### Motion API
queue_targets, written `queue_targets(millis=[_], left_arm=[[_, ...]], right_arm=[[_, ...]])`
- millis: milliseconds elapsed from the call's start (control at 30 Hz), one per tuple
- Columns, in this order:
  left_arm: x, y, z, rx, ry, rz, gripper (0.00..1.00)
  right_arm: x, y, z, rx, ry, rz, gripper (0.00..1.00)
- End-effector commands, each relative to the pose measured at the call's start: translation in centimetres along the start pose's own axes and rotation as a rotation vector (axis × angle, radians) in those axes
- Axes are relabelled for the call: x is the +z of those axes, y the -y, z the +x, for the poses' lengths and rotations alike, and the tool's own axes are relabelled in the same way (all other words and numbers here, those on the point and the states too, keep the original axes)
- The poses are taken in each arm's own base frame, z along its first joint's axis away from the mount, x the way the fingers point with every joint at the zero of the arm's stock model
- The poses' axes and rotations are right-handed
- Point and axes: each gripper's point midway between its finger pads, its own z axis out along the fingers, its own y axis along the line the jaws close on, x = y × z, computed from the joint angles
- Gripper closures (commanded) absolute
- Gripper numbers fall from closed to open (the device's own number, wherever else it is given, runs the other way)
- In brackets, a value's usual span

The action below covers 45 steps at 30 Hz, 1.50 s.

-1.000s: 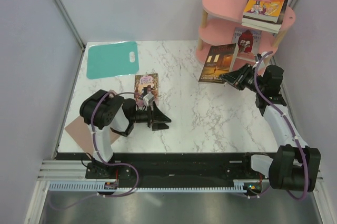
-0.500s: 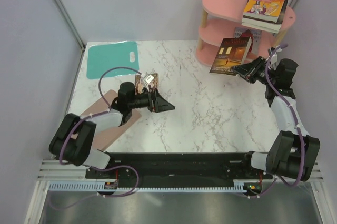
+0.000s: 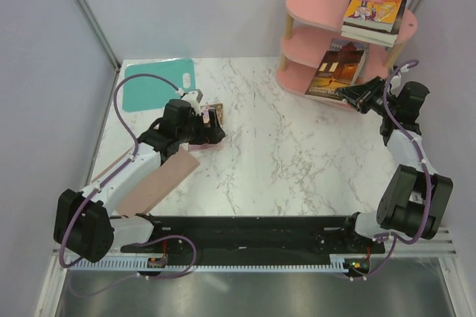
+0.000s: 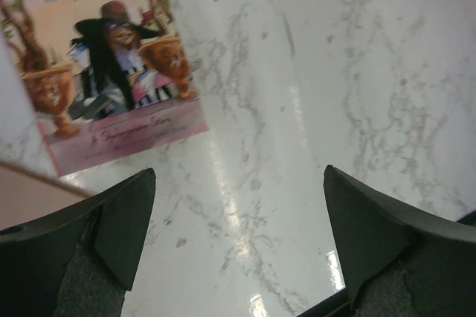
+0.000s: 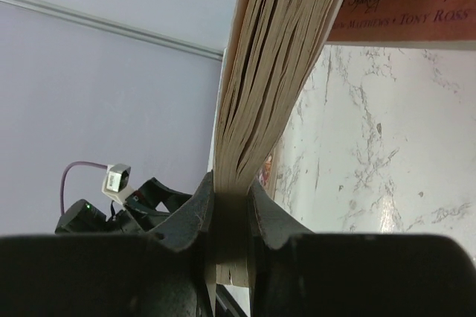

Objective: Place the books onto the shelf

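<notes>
The dark book (image 3: 338, 70) has moved to the shelf (image 3: 312, 3), right tool (image 3: 358, 95) clamping it; left tool (image 3: 212, 119) apart

So the left gripper (image 3: 210, 120) is sitting over most of the pink illustrated paperback (image 4: 111, 71) from above, and the wrist camera is chopping off its title at the top edge. On the far right, the dark-covered paperback (image 3: 338, 70) is blocking the middle board of the pink three-tier shelf (image 3: 312, 1).
</notes>
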Motion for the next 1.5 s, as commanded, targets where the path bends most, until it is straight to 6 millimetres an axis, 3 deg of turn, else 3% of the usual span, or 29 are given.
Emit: queue_targets(millis=[0, 233, 500, 1100, 1367, 1433, 1467], left_arm=[[-2.2, -4.5, 0.2, 0.069, -0.015, -0.265, 0.00], [-1.7, -4.8, 1.7, 0.081, -0.065, -0.259, 0.00], [-1.6, -5.0, 2.5, 0.075, -0.082, -0.259, 0.00], [-1.3, -4.2, 3.6, 0.096, -0.115, -0.230, 0.00], [-1.0, -3.6, 4.2, 0.118, -0.133, -0.207, 0.00], [-0.9, -3.4, 4.5, 0.127, -0.141, -0.200, 0.00], [-0.8, -3.3, 4.6, 0.130, -0.144, -0.199, 0.00]], right_arm=[[0.0, -4.1, -3.1, -0.132, 0.046, -0.112, 1.00], [0.7, -4.8, -5.2, -0.093, 0.065, -0.150, 1.00], [1.7, -3.6, -7.7, -0.023, 0.046, -0.110, 1.00], [2.0, 2.4, -8.9, 0.116, 0.057, 0.060, 0.97], [2.4, 3.7, -9.8, 0.148, 0.085, 0.098, 0.89], [2.4, 3.7, -9.9, 0.153, 0.090, 0.100, 0.82], [2.4, 3.9, -9.9, 0.158, 0.092, 0.106, 0.70]])
